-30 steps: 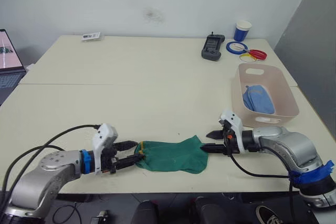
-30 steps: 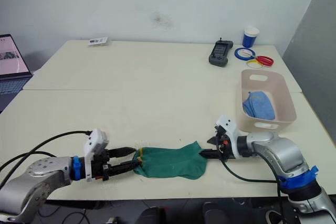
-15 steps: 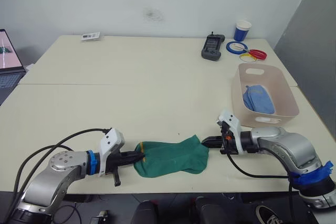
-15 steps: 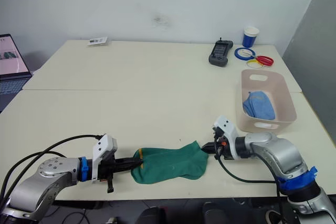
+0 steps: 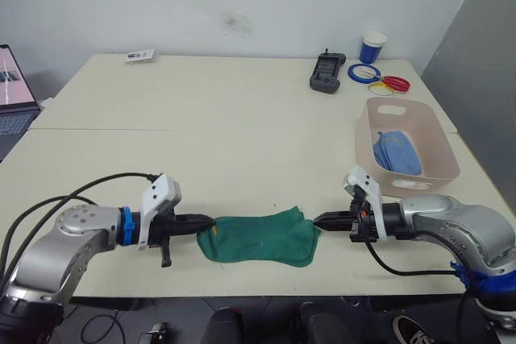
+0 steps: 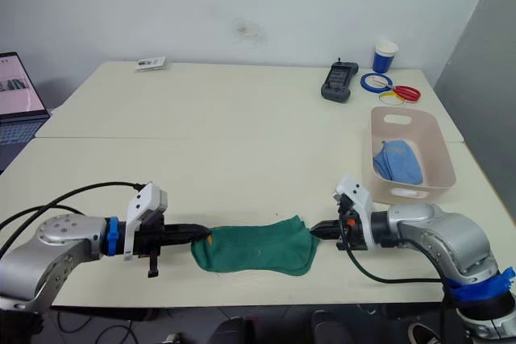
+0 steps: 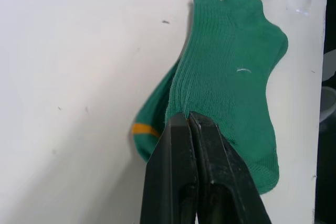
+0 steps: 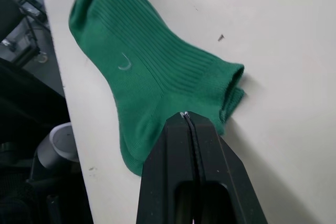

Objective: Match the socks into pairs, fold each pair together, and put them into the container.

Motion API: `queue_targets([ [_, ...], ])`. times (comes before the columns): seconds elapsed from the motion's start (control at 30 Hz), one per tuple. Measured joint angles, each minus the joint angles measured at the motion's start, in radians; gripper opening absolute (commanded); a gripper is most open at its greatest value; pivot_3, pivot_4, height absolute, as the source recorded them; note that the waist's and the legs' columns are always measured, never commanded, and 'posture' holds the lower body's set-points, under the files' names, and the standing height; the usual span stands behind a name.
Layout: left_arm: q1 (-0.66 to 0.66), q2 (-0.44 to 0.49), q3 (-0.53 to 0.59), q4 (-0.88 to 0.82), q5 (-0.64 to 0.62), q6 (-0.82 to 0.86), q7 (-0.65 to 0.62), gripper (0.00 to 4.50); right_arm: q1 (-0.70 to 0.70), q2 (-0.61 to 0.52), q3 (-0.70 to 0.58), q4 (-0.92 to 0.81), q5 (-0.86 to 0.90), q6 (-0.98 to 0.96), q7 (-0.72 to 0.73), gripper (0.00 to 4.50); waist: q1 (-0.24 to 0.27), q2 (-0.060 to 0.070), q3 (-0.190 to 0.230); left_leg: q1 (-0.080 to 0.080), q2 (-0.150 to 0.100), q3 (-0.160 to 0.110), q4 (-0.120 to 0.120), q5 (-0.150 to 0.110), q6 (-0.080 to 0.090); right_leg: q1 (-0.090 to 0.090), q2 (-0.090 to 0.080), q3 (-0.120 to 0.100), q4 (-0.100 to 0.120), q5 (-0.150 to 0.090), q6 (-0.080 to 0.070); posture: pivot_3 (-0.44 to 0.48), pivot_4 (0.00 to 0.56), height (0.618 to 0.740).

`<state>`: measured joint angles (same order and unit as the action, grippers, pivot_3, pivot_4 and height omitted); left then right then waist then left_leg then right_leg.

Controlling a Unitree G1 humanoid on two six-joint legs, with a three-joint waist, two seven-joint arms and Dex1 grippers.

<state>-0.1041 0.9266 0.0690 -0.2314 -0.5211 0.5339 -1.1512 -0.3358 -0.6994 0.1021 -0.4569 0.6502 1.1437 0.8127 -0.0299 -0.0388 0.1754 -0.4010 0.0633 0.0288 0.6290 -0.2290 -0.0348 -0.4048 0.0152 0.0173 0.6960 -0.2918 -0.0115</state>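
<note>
Socks (image 5: 258,238) lie on table (image 5: 201,142) near front edge, container (image 5: 419,168) right

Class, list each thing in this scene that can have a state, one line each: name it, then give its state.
Green socks: lying flat near the table's front edge, stacked, pinched at both ends.
Left claw: shut on the green socks' toe end.
Right claw: shut on their cuff end.
Container: upright, open-topped, holding blue socks.
Blue socks: bundled inside the container.
Blue cup: upright at the far corner.
Laptop: open, screen lit.
</note>
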Motion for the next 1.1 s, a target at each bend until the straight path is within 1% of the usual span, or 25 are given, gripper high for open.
queue_targets([
  [0.1,-0.011,0.006,-0.032,0.011,0.024,-0.004,-0.021,0.00,0.009,0.001,0.000,0.003,-0.003,-0.002,-0.017,0.62,-0.003,0.000,0.000,0.000,0.000,0.000,0.000,0.000,0.000,0.000,0.000,0.001,0.000,0.000,0.000,0.000,0.150,0.740],
  [0.23,-0.012,0.005,-0.050,0.011,0.035,-0.011,-0.038,0.00,0.005,0.034,0.008,0.038,-0.021,-0.015,-0.056,2.01,-0.003,0.000,0.000,0.000,0.000,0.000,0.000,0.000,0.000,0.000,0.001,0.000,0.000,0.000,0.000,0.000,0.150,0.740],
  [0.47,-0.028,-0.001,-0.062,0.025,0.040,-0.015,-0.039,0.00,-0.002,0.077,0.041,0.072,-0.042,-0.025,-0.086,2.01,-0.002,0.000,0.000,0.000,0.000,0.000,0.000,0.000,0.000,0.000,0.001,0.001,0.000,0.000,0.000,0.000,0.150,0.740],
  [0.5,-0.029,-0.001,-0.062,0.029,0.040,-0.015,-0.039,0.00,-0.005,0.077,0.043,0.072,-0.042,-0.025,-0.087,1.62,-0.002,0.000,0.000,0.000,0.000,0.000,0.000,0.000,0.000,0.000,0.001,0.001,0.000,0.000,0.000,0.000,0.150,0.740],
  [0.53,-0.029,-0.001,-0.062,0.031,0.040,-0.015,-0.039,0.00,-0.007,0.077,0.045,0.072,-0.044,-0.026,-0.087,1.39,-0.002,0.000,0.000,0.000,0.000,0.000,0.000,0.000,0.000,0.000,0.001,0.000,0.000,0.000,0.000,0.000,0.150,0.740],
  [0.67,-0.027,-0.002,-0.062,0.031,0.040,-0.015,-0.038,0.00,-0.008,0.076,0.056,0.072,-0.044,-0.032,-0.079,0.04,-0.002,0.000,0.000,0.000,0.000,0.000,0.000,0.000,0.000,0.000,0.001,0.000,0.000,0.000,0.000,0.000,0.150,0.740],
  [0.93,-0.017,-0.003,-0.062,0.031,0.040,-0.016,-0.038,0.00,-0.008,0.065,0.048,0.068,-0.023,-0.013,-0.070,0.04,-0.002,0.000,0.000,0.000,0.000,0.000,0.000,0.000,0.000,0.000,0.001,0.000,0.000,0.000,0.000,0.000,0.150,0.740],
  [1.0,-0.031,-0.002,-0.062,0.033,0.040,-0.014,-0.039,0.00,-0.007,0.056,0.029,0.052,0.006,0.012,-0.069,0.04,-0.001,0.000,0.000,0.000,0.000,0.000,0.000,0.000,0.000,0.000,0.001,0.000,0.000,0.000,0.000,0.000,0.150,0.740],
  [1.1,-0.073,0.001,-0.065,0.039,0.041,-0.012,-0.049,0.00,0.007,0.046,-0.033,-0.011,0.073,0.079,-0.076,0.04,0.000,0.000,0.000,0.000,0.000,0.000,0.000,0.000,0.000,0.000,0.001,0.000,0.000,0.000,0.000,0.000,0.150,0.740],
])
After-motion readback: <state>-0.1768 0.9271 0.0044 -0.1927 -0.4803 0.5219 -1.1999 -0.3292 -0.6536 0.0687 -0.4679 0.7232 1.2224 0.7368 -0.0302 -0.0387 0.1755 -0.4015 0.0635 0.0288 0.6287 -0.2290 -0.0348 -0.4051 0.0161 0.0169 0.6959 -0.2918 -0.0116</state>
